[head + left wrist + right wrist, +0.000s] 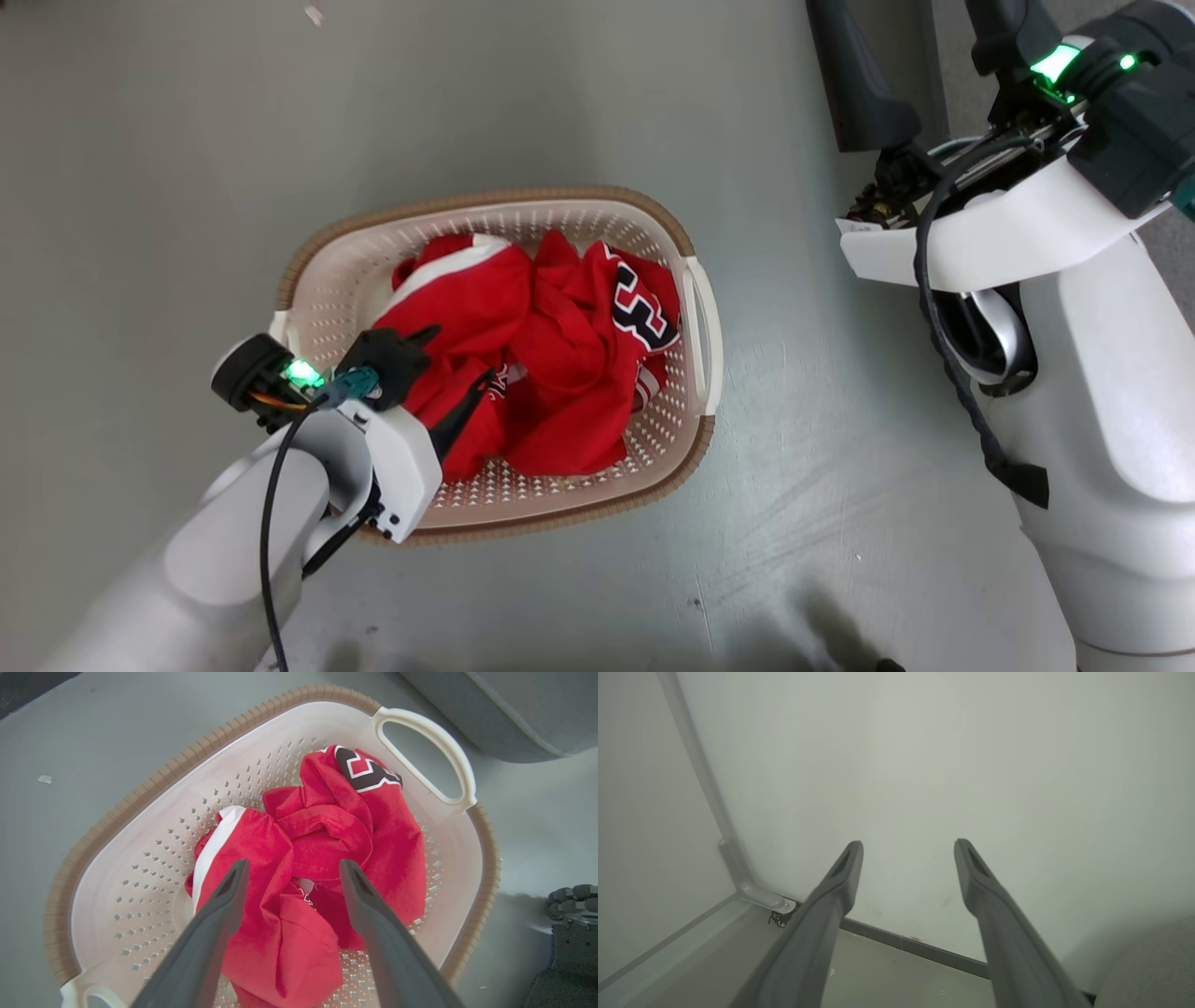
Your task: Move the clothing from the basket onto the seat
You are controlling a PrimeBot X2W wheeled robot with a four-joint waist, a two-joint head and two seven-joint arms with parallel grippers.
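Note:
The cream basket (700,327) with a brown rim stands on the grey floor and holds the red clothing (560,373). One piece is a jersey with navy-and-white lettering (364,767); the other has a white trim band (219,835). My left gripper (456,359) reaches into the basket from its near left side. It is open (294,865), its fingers still above the heap, and nothing is pinched. A corner of the grey seat (514,709) lies just beyond the basket's handle (439,742). My right gripper (909,847) is open and empty, raised at the upper right (924,23).
My white body and right arm (1102,373) stand to the right of the basket. The right gripper faces a pale wall (924,765) with a dark skirting strip (915,947) and a corner post (733,858). A dark part of my base (570,914) sits near the basket.

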